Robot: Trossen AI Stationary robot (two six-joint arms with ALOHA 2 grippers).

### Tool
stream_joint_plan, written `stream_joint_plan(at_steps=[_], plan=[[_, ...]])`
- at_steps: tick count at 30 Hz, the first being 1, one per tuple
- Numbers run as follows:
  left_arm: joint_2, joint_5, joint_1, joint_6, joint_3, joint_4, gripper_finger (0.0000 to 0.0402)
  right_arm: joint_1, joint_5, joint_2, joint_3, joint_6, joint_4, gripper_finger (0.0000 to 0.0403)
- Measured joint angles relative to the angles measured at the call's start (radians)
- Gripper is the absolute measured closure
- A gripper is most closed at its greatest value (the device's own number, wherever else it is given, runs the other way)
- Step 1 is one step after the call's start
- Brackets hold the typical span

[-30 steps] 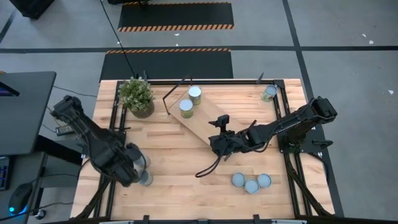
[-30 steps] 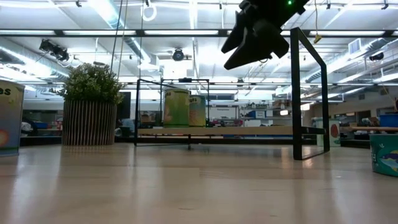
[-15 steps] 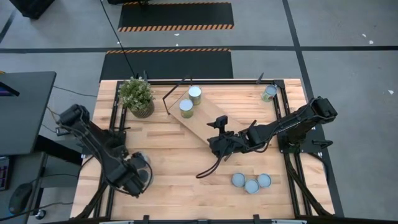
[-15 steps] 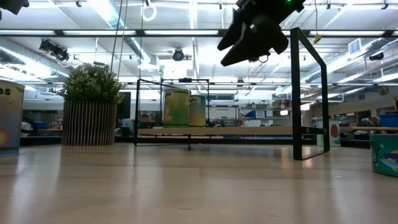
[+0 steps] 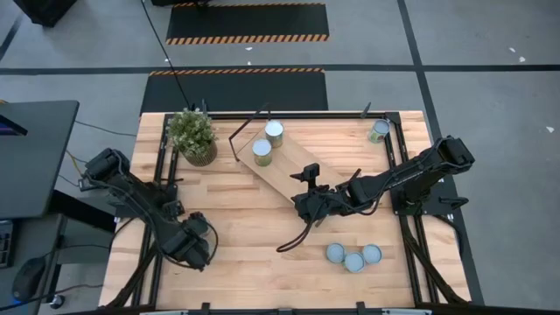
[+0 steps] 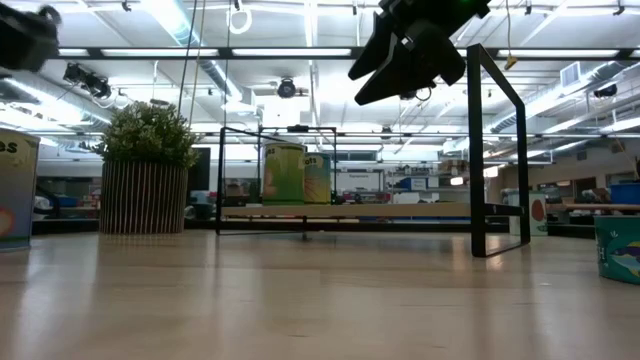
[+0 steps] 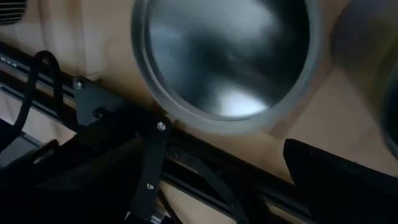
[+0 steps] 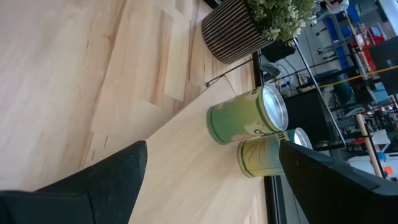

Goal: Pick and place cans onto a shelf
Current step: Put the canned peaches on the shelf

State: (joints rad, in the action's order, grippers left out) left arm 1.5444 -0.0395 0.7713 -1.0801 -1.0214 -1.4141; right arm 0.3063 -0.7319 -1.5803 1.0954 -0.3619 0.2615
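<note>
My left gripper [image 5: 198,247] is open at the table's near left, pointing down over a silvery-topped can [image 7: 227,59]. Its fingers stand apart beside the can, and the gripper hides the can in the high view. A second can [image 7: 373,68] stands right beside the first. My right gripper [image 5: 302,206] hovers open and empty above the near end of the light-wood shelf [image 5: 293,171], high in the low view [image 6: 405,55]. Two green-sided cans [image 5: 262,150] [image 5: 274,133] stand upright on the shelf's far end and also show in the right wrist view [image 8: 245,121].
Three cans [image 5: 354,257] stand together at the near right, and one can [image 5: 378,131] stands at the far right corner. A potted plant [image 5: 194,136] stands at the far left. Black frame rails [image 5: 162,175] run along the table's sides. Bare wood lies between the arms.
My left gripper has moved toward the table's near edge and a little toward its right, ending over the can at the near left, which it now hides from above. It has come into the low view at the top left.
</note>
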Motion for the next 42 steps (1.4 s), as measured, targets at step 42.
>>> stream_joint_plan(at_steps=[42], plan=[[-0.002,-0.095,-0.307,0.442,0.014,0.173,0.0063,0.014,0.015,0.000,0.000,0.000,0.002,0.0030]])
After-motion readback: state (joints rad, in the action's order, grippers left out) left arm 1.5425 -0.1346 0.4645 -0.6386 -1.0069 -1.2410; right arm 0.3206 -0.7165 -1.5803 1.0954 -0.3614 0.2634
